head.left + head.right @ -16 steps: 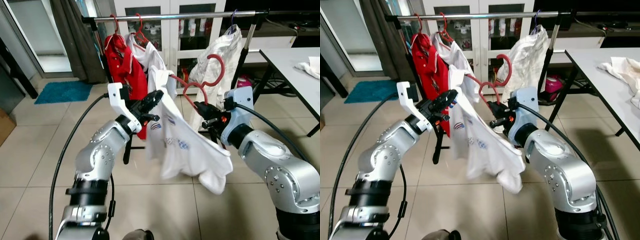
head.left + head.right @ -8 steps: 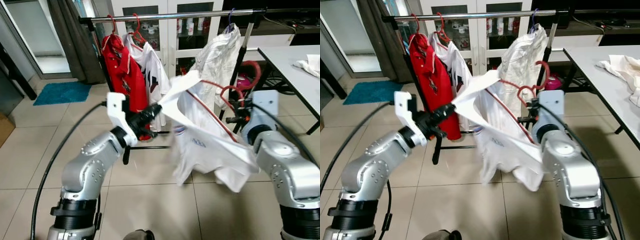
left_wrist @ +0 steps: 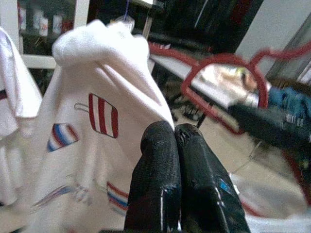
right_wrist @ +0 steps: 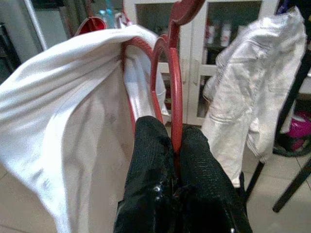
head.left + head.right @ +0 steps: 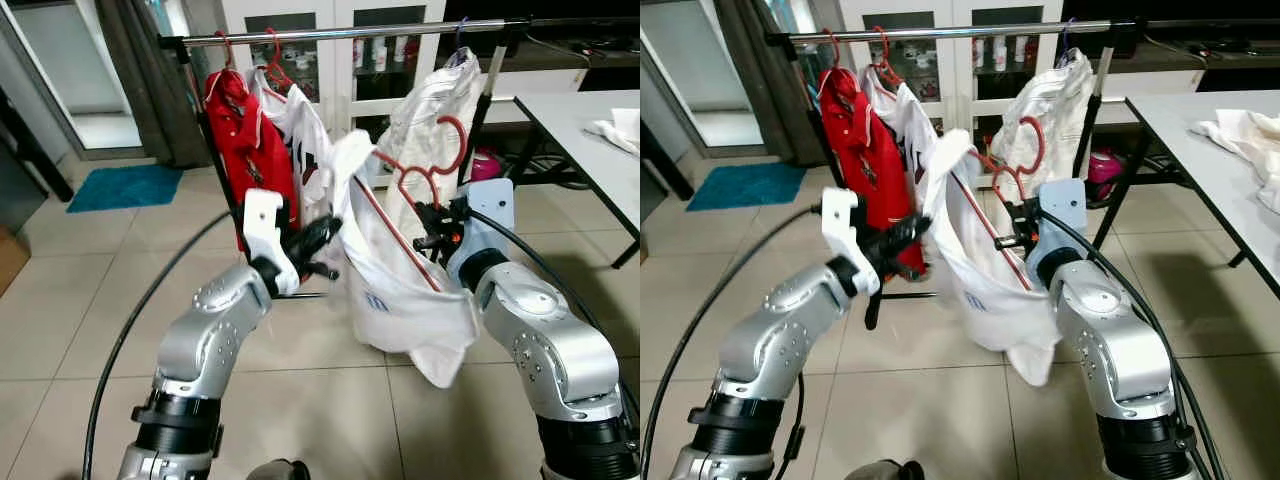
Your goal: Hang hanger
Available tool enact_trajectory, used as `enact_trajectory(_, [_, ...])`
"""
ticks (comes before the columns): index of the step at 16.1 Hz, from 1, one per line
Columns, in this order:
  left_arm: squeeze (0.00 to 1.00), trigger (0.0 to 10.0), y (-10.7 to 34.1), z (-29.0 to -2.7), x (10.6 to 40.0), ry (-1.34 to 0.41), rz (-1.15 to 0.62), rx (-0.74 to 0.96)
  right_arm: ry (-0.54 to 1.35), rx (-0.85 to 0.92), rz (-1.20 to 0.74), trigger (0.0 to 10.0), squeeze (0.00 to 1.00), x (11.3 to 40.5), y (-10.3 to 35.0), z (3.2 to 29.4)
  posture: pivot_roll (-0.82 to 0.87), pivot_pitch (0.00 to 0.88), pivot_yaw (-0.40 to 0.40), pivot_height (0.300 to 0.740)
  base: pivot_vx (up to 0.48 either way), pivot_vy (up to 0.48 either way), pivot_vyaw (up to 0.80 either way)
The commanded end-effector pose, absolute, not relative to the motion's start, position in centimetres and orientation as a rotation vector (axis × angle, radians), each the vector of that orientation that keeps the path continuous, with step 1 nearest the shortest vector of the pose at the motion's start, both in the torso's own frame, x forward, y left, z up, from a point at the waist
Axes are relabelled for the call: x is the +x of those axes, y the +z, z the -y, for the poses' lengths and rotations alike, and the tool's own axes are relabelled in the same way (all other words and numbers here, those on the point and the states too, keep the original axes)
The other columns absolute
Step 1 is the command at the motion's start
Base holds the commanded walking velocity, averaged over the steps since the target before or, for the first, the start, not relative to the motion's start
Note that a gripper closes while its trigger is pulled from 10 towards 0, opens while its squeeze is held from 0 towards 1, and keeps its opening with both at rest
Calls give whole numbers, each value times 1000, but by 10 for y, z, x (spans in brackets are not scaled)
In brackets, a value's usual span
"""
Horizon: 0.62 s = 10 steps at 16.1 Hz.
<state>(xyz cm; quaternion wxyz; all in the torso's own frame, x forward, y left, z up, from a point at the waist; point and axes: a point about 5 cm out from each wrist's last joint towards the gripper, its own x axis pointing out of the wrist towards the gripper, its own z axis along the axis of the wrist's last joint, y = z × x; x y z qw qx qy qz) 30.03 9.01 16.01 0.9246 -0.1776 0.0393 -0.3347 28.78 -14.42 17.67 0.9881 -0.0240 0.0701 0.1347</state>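
Hidden / cut off / blurred
Lower bar of red plastic hanger (image 5: 420, 180) buried under white printed T-shirt (image 5: 395, 290); grey table (image 5: 590, 125) cut by frame edge; left wrist view blurred in bg past the 2 black fingers (image 3: 160, 179).

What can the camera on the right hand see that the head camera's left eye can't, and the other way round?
Right wrist view alone: up close, the right hand pinching the thin red bar of the hanger between its black fingers.

Left eye view alone: the whole rail up top, the red shirt, the blue mat, and the left hand holding the cloth.

Both: the red hanger, the white T-shirt draped on it, and the hanging white jacket.
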Motion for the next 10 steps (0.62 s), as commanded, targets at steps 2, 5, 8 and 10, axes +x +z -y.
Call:
enact_trajectory(2, [0, 0, 174, -101, 305, -676, -9, -397, 320, -123, -169, 10000, 0, 283, 172, 141, -118, 0, 115, 740, 0, 0, 0])
enact_trajectory(5, [0, 0, 193, -119, 310, -680, 75, -382, 457, -202, -297, 10000, 0, 271, 149, 137, -113, 0, 109, 740, 0, 0, 0])
enact_trajectory(8, [0, 0, 202, -124, 312, -703, 116, -387, 526, -218, -427, 10000, 0, 262, 131, 138, -111, 0, 106, 740, 0, 0, 0])
enact_trajectory(10, [0, 0, 205, -118, 308, -770, 123, -380, 554, -253, -529, 10000, 0, 254, 117, 142, -108, 0, 104, 740, 0, 0, 0])
